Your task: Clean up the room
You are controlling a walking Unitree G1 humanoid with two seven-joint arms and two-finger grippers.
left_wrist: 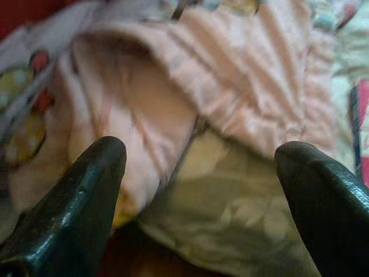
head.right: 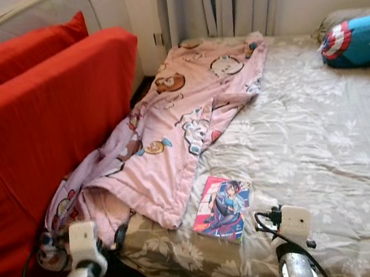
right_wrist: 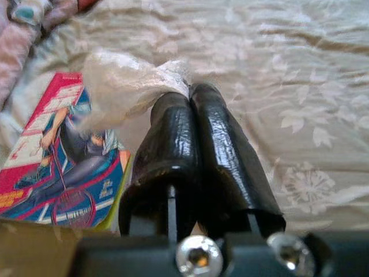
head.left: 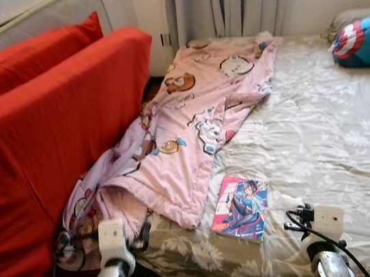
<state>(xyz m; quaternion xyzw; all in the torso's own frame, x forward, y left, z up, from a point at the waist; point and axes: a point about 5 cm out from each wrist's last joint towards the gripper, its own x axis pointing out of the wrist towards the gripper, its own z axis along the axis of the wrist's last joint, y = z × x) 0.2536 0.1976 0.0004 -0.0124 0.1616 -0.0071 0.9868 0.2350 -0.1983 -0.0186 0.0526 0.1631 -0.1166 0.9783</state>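
A soft pink blanket [head.left: 196, 120] printed with cartoon figures lies crumpled along the bed [head.left: 323, 140], one end spilling toward the red sofa [head.left: 41, 145]. A glossy rectangular book [head.left: 240, 208] lies flat on the floral grey sheet beside it. Left gripper [left_wrist: 199, 173]: jaws apart, at the blanket's hanging edge. Right gripper [right_wrist: 190, 95]: jaws clamped on crinkled clear plastic wrap [right_wrist: 124, 83], just above the book.

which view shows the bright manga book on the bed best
The left eye view: the colourful manga-cover book lies whole on the grey floral bedsheet, beside the pink cartoon blanket. The right eye view matches; the right wrist view crops it; the left wrist view catches an edge.
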